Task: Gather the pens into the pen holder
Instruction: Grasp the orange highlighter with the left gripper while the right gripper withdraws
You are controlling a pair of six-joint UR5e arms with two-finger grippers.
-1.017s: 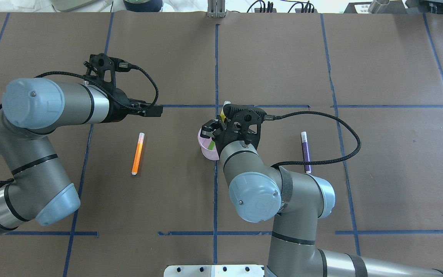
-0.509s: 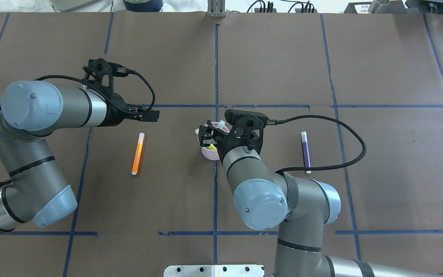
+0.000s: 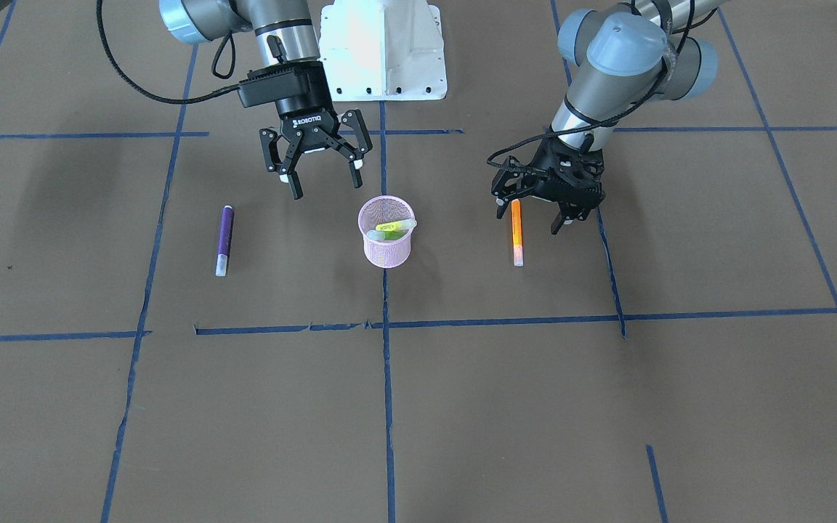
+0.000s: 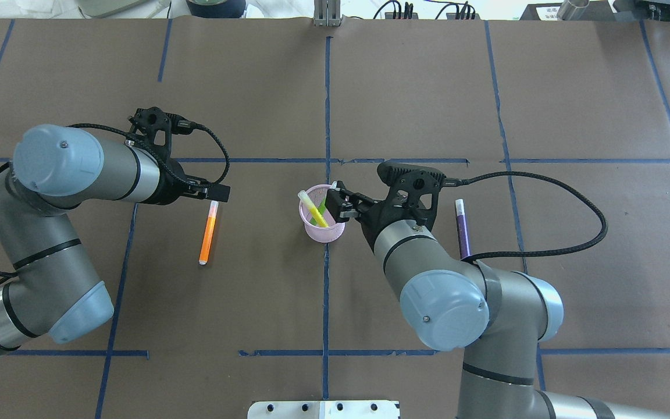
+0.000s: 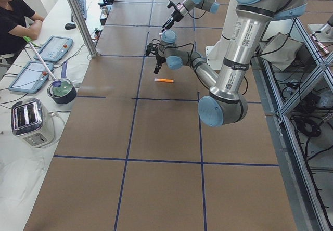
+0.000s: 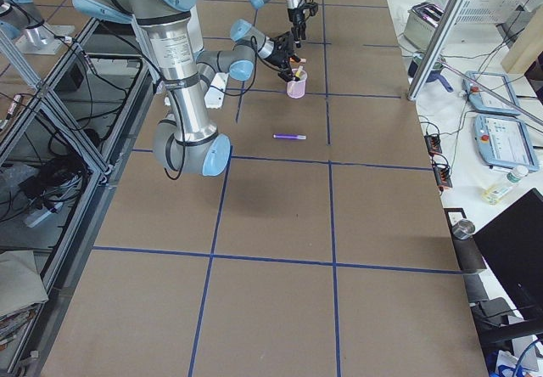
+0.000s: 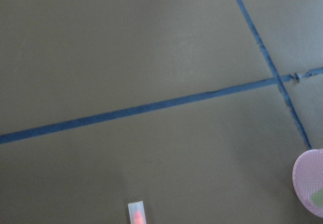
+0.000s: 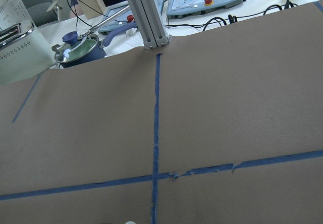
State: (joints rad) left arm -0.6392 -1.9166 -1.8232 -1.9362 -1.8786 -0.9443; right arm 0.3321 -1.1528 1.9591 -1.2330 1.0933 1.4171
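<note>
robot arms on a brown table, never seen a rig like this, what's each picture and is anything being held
Two robot arms work at a paper-covered table. One camera faces them, one looks down from behind, two watch from the table's ends, and one sits on each wrist. The green pen leans inside the pink pen holder. The purple pen and orange pen lie flat on the table. The right end effector is open near the holder; the left end effector is open over the orange pen's end. Nothing is held.
</note>
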